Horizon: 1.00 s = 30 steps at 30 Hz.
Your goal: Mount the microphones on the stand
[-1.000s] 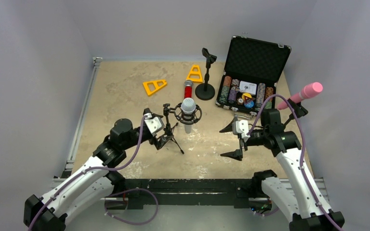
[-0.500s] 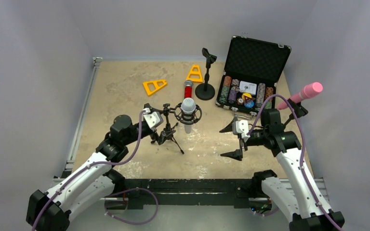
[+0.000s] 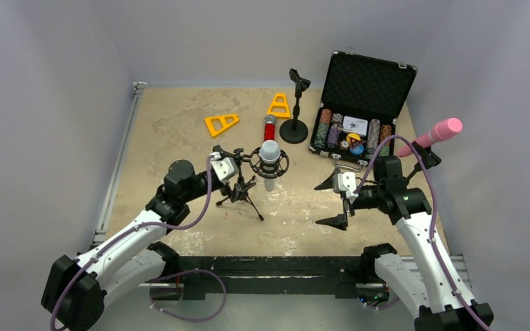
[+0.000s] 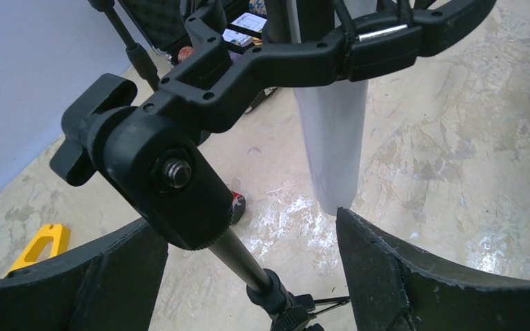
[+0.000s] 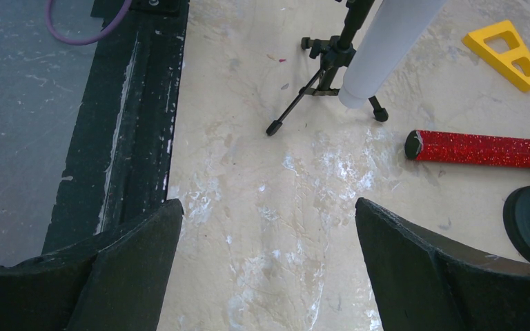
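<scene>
The white microphone (image 3: 270, 160) with a grey mesh head stands upright in the shock mount of a black tripod stand (image 3: 245, 189). My left gripper (image 3: 237, 181) is open, and in the left wrist view its jaws (image 4: 250, 224) sit on either side of the stand's pole (image 4: 241, 256) without touching it. The glittery red microphone (image 3: 270, 128) lies flat on the table behind it, also seen as the red microphone (image 5: 479, 149) in the right wrist view. At the far right the pink microphone (image 3: 438, 132) sits tilted on a stand. My right gripper (image 3: 335, 200) hangs open over bare table, holding nothing.
A black round-base stand (image 3: 295, 110) with an empty clip stands at the back. An open case of poker chips (image 3: 362, 110) is to its right. Two yellow triangles (image 3: 221, 124) (image 3: 279, 105) lie at the back. A black rail (image 3: 276, 265) runs along the near edge.
My left arm has reached forward and to the right, bringing its jaws around the tripod stand's pole. The right arm and the microphones have not moved.
</scene>
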Each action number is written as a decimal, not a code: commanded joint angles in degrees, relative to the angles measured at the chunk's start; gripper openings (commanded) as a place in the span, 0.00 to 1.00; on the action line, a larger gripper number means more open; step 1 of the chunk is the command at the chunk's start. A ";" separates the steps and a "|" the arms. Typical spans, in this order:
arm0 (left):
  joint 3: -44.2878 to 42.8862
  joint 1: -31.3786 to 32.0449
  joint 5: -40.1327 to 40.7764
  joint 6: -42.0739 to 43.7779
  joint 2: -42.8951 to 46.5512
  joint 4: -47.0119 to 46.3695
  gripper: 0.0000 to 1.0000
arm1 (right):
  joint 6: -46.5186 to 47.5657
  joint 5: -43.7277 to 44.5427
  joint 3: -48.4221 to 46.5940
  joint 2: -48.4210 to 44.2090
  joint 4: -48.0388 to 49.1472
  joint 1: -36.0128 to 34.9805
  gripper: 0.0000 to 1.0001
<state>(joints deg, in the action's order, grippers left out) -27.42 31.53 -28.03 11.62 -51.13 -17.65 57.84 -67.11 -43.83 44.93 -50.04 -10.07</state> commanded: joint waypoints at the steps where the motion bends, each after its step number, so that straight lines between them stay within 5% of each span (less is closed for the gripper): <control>1: -1.30 -0.51 -0.65 1.44 -1.12 -5.33 0.88 | -0.11 -2.23 -0.01 -0.71 0.55 0.05 0.99; 8: -1.80 -0.62 1.82 1.83 0.42 -3.08 0.58 | -0.04 -2.41 -0.02 -1.16 0.38 0.05 0.99; 10: -2.10 -0.75 1.60 1.82 0.29 -2.47 0.38 | -0.02 -2.41 -0.11 -1.28 0.38 0.09 0.99; 12: -2.56 -0.76 1.03 1.71 0.08 -1.74 0.06 | 0.07 -2.41 -0.11 -1.44 0.30 0.05 0.99; 13: -2.90 -0.74 0.63 1.66 0.05 -1.43 0.00 | 0.07 -2.41 -0.11 -1.47 0.30 0.05 0.99; 21: -4.56 -2.64 8.12 -4.00 4.07 -1.07 0.00 | 0.07 -2.80 -0.09 -1.70 0.09 0.05 0.99; 30: -6.58 -17.30 20.38 -13.45 1.78 -6.85 0.00 | 0.16 -3.07 -0.20 -2.05 -0.06 0.08 0.99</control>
<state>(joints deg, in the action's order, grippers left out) -29.17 19.14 -15.07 3.33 -48.23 -14.11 57.87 -68.16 -43.81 43.72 -50.09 -10.07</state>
